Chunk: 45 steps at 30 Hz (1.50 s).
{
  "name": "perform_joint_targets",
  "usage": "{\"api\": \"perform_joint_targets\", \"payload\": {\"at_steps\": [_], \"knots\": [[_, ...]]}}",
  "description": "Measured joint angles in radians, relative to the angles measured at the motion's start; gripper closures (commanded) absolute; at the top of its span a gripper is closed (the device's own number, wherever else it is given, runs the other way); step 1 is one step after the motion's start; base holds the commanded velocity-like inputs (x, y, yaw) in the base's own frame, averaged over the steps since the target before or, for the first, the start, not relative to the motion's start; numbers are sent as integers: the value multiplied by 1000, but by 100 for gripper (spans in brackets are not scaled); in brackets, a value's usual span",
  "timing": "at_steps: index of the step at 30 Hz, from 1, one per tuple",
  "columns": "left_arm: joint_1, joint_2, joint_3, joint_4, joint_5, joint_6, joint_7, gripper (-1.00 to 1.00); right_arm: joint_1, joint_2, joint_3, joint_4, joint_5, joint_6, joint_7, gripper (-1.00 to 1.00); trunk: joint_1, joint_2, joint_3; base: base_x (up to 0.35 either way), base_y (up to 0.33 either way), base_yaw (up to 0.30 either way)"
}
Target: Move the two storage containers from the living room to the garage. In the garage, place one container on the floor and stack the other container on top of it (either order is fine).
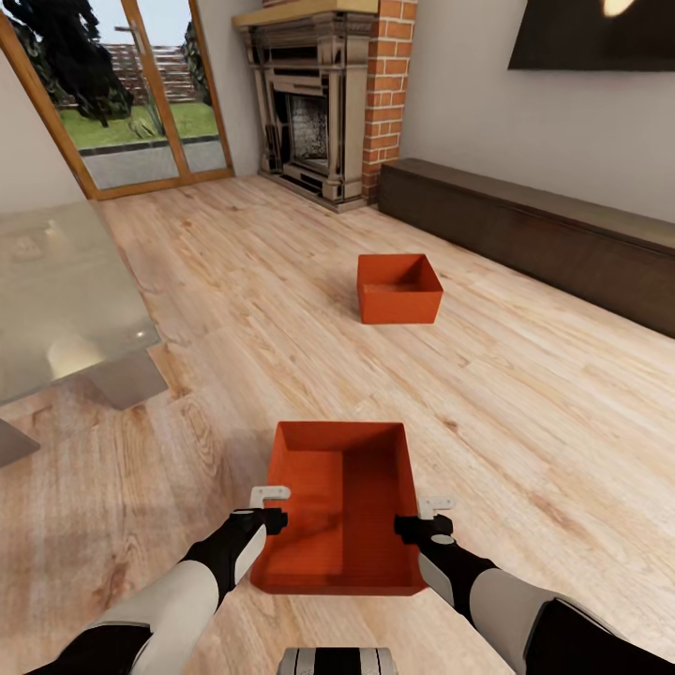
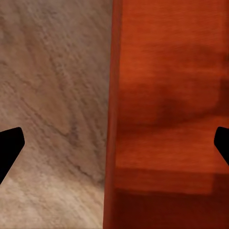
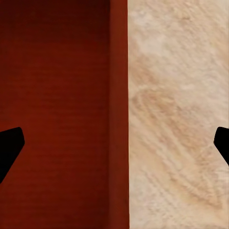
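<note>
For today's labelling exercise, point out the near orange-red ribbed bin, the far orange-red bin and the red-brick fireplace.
Near orange-red bin (image 1: pixel 323 525): head view, inner floor.
Far orange-red bin (image 1: pixel 400 307): head view, front wall.
Red-brick fireplace (image 1: pixel 388 94): head view, brick column.

Near container (image 1: pixel 342 511) before far container (image 1: pixel 398 288)

Matt orange-red bins (image 1: pixel 341 506) on pale grained wood planks (image 1: pixel 525 394); glossy glass tabletop (image 1: pixel 56 291); rough brick fireplace (image 1: pixel 389 84).
</note>
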<state>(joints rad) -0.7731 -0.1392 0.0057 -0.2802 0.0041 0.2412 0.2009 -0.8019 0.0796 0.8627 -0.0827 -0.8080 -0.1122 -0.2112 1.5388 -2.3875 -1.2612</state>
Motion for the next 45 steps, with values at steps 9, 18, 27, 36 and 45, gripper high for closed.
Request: {"api": "perform_joint_targets", "payload": {"at_steps": [9,18,27,36,45], "knots": [[0,1,0,0,0,0,0,-100,0,0,0,0,0,0,0,-100,35,-63,-28,0,0,0],[0,2,0,0,0,0,0,-100,0,0,0,0,1,0,0,-100,38,-70,-31,0,0,0],[0,5,0,0,0,0,0,-100,0,0,0,0,2,0,0,-100,38,-70,-31,0,0,0],[0,5,0,0,0,0,0,-100,0,-1,1,0,1,-1,0,-100,54,-98,-44,0,0,0],[0,5,0,0,0,0,0,-100,0,-2,1,0,2,-1,0,-100,58,-105,-47,0,0,0]]}}
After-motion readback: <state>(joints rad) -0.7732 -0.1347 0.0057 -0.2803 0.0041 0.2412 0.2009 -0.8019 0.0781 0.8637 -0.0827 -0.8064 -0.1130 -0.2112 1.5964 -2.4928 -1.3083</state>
